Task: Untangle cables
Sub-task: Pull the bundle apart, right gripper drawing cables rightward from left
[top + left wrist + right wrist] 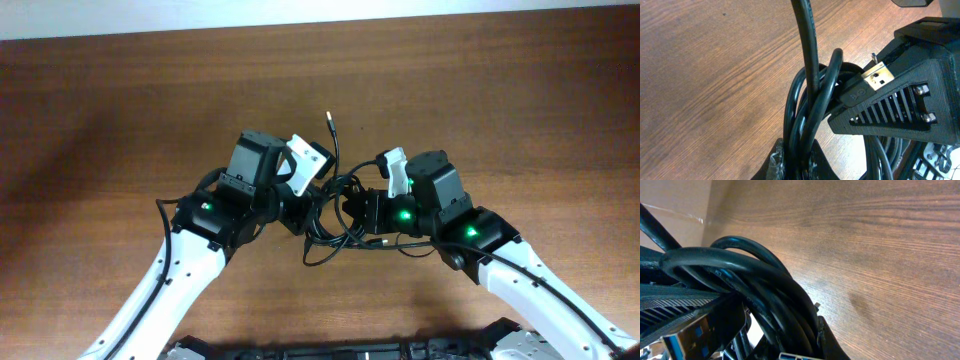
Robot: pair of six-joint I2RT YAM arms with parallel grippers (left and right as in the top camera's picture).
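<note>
Status: work in hand, little of it done.

Location: the cables (335, 225) hang as one black bundle above the middle of the table (500, 100), a touch toward 6 o'clock, directly between the two arms. The bundle is held up clear of the wood.

Left gripper (298, 212): at the bundle's 9 o'clock side. Its wrist view shows several strands running down between the fingers, so it is clenched on the cables.

Right gripper (358, 212): at the 3 o'clock side, close to the other. Its wrist view shows a thick sheaf of loops packed against its fingers, and it is clamped onto the cables too.

Condition of the tangle: the strands cross and wrap over one another in both wrist views. No cord lies apart from the rest. One metal-tipped end (328, 117) stands out toward 12 o'clock, and a slack loop sags toward 7 o'clock.

Assessment: both holds are in place, which I judge to be a handover from the left gripper to the right. Separating all three cords and laying them out singly remains outstanding. The holds sit very near each other, leaving little slack between them.
</note>
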